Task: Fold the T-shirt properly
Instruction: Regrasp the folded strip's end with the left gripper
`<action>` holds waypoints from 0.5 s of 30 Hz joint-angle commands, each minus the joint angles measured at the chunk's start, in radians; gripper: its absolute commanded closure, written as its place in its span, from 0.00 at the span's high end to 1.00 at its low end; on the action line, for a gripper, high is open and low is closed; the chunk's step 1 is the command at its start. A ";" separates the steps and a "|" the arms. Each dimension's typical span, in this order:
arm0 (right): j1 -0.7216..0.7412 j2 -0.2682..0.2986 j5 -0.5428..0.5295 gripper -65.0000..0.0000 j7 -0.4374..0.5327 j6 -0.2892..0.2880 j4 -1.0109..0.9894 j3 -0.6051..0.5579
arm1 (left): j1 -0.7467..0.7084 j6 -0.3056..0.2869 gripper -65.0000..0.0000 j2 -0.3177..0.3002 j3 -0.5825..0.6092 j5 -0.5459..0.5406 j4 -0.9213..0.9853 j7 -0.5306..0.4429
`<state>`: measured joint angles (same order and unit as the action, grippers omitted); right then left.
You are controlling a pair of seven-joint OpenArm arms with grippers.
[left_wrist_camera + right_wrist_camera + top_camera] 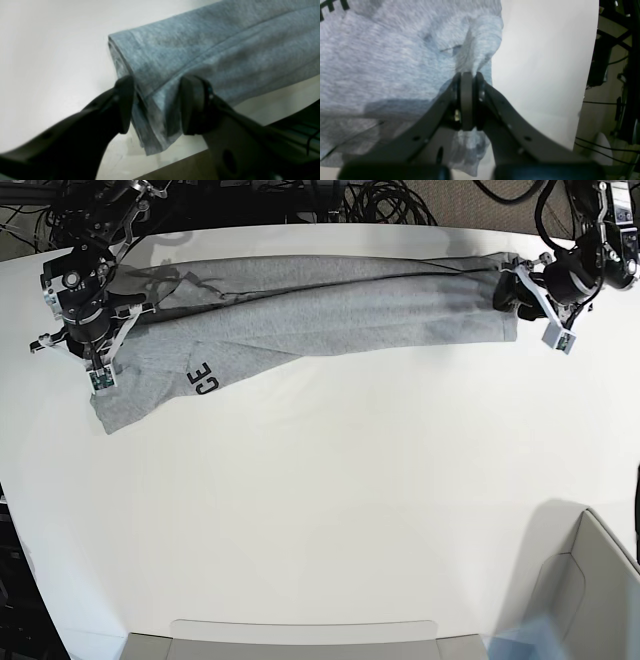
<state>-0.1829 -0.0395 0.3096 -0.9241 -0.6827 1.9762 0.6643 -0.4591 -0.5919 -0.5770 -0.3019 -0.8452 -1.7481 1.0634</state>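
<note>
The grey T-shirt (320, 305) lies stretched in a long folded band along the table's far side, with black lettering (205, 377) showing near its left end. My left gripper (157, 107) is at the band's right end (515, 290). Its jaws stand open on either side of the folded edge (155, 120), which hangs loose between them. My right gripper (468, 75) is shut on a bunched fold of the T-shirt (382, 62) at the left end (100, 365), lifting that corner slightly.
The white table (330, 500) spreads toward the near side. Grey bins sit at the front edge (300, 638) and the front right corner (590, 580). Cables (390, 205) and dark frames lie behind the table. The table edge (175, 160) runs just behind my left gripper's fingers.
</note>
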 commanded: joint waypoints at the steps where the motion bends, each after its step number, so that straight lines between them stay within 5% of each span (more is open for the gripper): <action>1: 0.009 0.011 0.001 0.00 0.012 -0.015 0.016 0.001 | 0.007 -0.004 0.48 -0.015 -0.010 -0.015 -0.014 -0.019; 15: 0.007 0.037 0.001 0.00 0.015 -0.015 -0.047 0.001 | 0.012 -0.006 0.48 0.010 -0.009 -0.047 0.101 -0.010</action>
<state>-0.1833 -0.0116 0.3107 -0.9207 -0.6827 1.9129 0.6636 -0.4484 -0.5957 -0.5488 -0.3031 -0.8822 -1.6360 1.0679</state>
